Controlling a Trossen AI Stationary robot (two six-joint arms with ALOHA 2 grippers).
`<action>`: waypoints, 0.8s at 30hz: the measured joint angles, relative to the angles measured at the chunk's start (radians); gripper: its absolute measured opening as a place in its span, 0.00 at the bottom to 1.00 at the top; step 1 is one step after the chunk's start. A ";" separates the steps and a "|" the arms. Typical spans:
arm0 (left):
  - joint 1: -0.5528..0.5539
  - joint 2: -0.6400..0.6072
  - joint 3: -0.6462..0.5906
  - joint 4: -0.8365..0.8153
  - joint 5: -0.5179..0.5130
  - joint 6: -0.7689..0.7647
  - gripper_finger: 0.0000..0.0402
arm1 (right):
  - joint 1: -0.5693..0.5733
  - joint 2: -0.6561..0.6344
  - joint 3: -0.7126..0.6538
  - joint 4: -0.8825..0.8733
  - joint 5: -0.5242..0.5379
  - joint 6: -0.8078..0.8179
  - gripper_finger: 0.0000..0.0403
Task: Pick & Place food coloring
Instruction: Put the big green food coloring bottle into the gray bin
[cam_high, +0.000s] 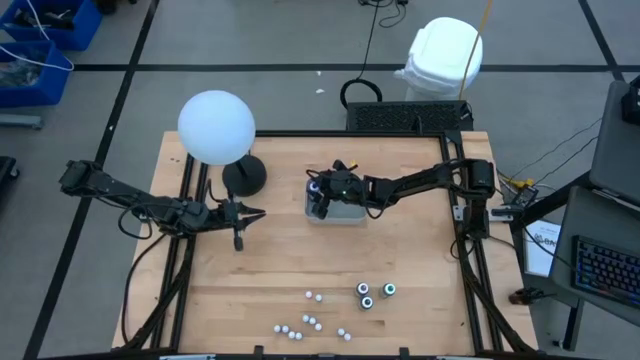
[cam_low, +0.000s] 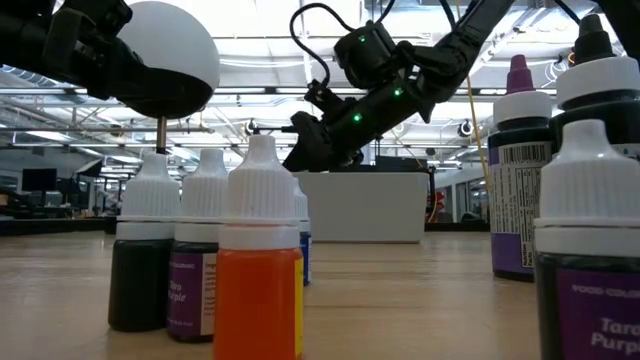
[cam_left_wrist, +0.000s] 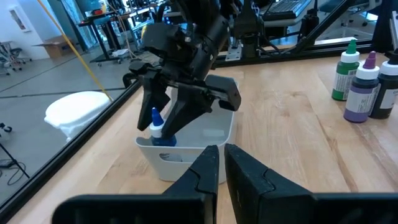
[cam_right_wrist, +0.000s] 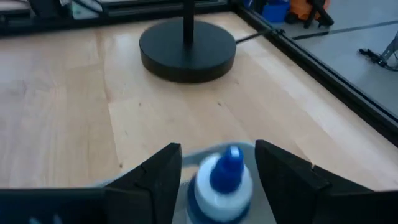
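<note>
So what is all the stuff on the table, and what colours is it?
Blue-tipped bottle: one, blue and white, standing in the tray, between the right gripper's open jaws.
Tray: one, grey, mid-table.
Small vials: about ten, white caps, near front edge.
Bigger bottles: three seen, dark with white tops, front right.
Lamp: one, white globe, black round base, back left.
Right gripper: over the tray.
Left gripper: shut, empty, left side.

In the high view, the blue-capped bottle (cam_high: 316, 186) is largely hidden under the right gripper (cam_high: 318, 192), and the small bottles (cam_high: 312, 322) near the table's front edge are too small for colours to be told. In the right wrist view, the bottle's body is cut off by the picture's edge.
</note>
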 joint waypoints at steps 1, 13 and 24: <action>0.000 0.000 0.000 0.000 0.000 0.000 0.09 | 0.000 -0.003 -0.001 0.002 0.001 -0.006 0.49; 0.000 0.000 0.000 0.001 0.004 0.000 0.09 | 0.030 -0.335 -0.001 -0.195 0.004 -0.094 0.52; 0.000 0.000 0.000 0.000 0.005 0.000 0.09 | 0.265 -0.672 0.000 -0.456 0.034 -0.136 0.51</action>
